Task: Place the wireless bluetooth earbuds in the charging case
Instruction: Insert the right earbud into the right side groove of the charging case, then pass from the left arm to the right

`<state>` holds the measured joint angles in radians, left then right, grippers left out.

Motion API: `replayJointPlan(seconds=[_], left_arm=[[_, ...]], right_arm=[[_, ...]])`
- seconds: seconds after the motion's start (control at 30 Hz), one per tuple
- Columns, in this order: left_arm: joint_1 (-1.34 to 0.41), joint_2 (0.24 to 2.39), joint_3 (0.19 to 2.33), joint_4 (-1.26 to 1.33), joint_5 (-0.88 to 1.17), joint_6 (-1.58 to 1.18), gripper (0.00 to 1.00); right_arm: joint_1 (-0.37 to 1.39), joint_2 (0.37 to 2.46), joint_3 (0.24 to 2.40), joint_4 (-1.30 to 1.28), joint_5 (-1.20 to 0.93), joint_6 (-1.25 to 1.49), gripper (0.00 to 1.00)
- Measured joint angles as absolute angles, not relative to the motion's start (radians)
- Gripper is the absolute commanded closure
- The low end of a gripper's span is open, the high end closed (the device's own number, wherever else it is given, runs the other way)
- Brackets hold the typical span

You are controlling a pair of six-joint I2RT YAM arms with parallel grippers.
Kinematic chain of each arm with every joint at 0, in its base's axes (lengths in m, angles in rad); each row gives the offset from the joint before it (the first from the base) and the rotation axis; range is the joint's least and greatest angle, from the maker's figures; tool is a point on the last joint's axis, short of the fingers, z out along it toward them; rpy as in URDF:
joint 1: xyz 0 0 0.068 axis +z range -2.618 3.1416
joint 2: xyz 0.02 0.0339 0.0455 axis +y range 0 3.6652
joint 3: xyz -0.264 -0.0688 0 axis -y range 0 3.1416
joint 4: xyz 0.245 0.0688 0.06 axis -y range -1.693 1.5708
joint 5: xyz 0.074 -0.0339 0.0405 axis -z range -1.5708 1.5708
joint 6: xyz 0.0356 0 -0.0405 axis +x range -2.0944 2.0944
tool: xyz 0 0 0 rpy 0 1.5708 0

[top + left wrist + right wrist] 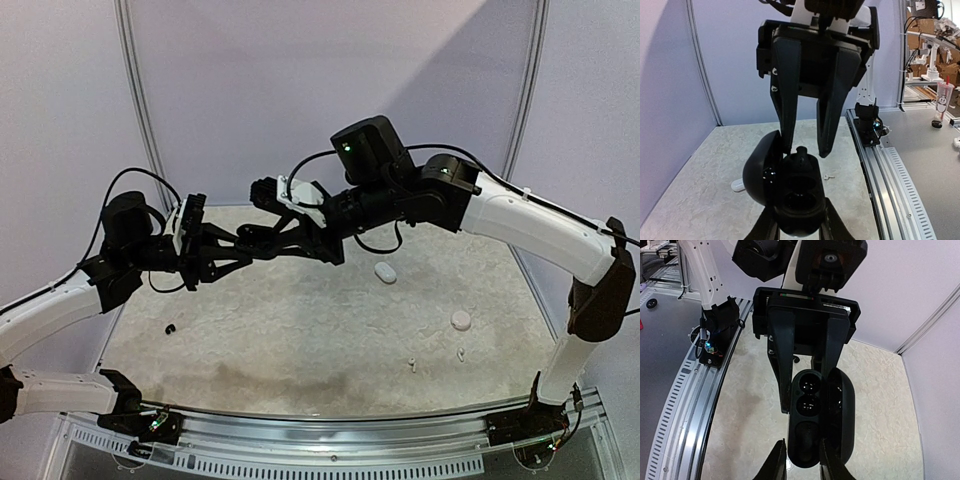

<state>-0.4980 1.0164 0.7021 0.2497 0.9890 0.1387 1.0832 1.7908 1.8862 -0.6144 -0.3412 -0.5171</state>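
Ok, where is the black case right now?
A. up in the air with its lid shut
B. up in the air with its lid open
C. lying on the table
B: the left gripper holds the black case up above the table, and its lid is swung wide open to one side.

Mid-air: we find the charging case (797,200) between the left hand's (800,227) fingers, above the counter (300,330).
Over it: the right hand (805,149) straddles one bud (801,151) at the case's far end.
Counter, right: we see a second case (385,272) behind a smaller piece (460,320), with a front bud (411,365) and a side bud (460,353) nearer us.
Counter, left: a lone bud (170,328).
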Motion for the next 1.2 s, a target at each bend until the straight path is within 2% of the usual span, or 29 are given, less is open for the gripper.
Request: replayJointPlan(seconds=[0.4, 0.77, 1.0, 1.2], left_arm=[[-0.498, 1.013, 0.702, 0.25, 0.95, 0.07, 1.0], [-0.429, 0.978, 0.702, 0.282, 0.84, -0.15, 1.0], [-0.288, 0.889, 0.663, 0.255, 0.746, -0.268, 1.0], [-0.259, 0.801, 0.638, 0.241, 0.756, -0.324, 1.0]], right_arm=[[1.086, 1.78, 1.884, -0.562, -0.33, -0.468, 0.61], [0.978, 1.593, 1.737, -0.26, -0.352, -0.141, 0.44], [0.961, 1.669, 1.729, -0.177, -0.292, 0.031, 0.33], [0.962, 1.819, 1.713, -0.044, -0.427, 0.192, 0.32]])
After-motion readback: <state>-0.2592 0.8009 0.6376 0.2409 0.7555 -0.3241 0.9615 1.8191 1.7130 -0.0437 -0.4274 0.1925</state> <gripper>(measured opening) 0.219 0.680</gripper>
